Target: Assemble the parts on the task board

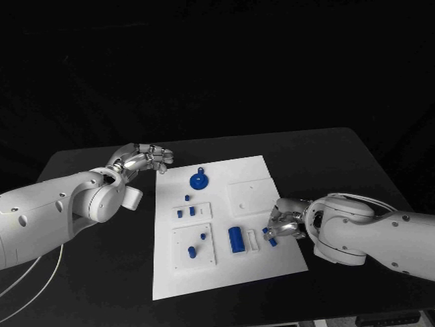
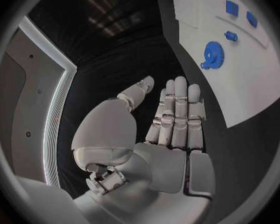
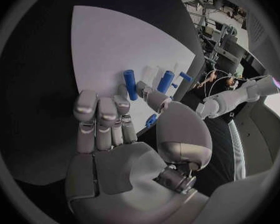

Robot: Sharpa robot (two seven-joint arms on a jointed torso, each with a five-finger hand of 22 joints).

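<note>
The white task board (image 1: pixel 239 197) lies mid-table. On it sit a blue gear (image 1: pixel 199 180), small blue pieces (image 1: pixel 186 212) in a raised plate, a blue cylinder (image 1: pixel 236 238) and a small blue peg (image 1: pixel 192 252). My right hand (image 1: pixel 284 225) hovers at the board's right edge, holding a small blue piece (image 1: pixel 270 238). In the right wrist view that hand (image 3: pixel 115 129) has flat fingers, its thumb beside blue pieces (image 3: pixel 142 88) and the small blue piece in its grasp. My left hand (image 1: pixel 145 158) floats off the board's far left corner, fingers straight and empty (image 2: pixel 171 119), the gear (image 2: pixel 211 52) ahead of it.
Bare black table (image 1: pixel 99 272) surrounds the board on every side. A white square plate (image 1: pixel 254 191) sits on the board's right half. Another raised plate (image 1: pixel 195 245) holds pegs near the front left.
</note>
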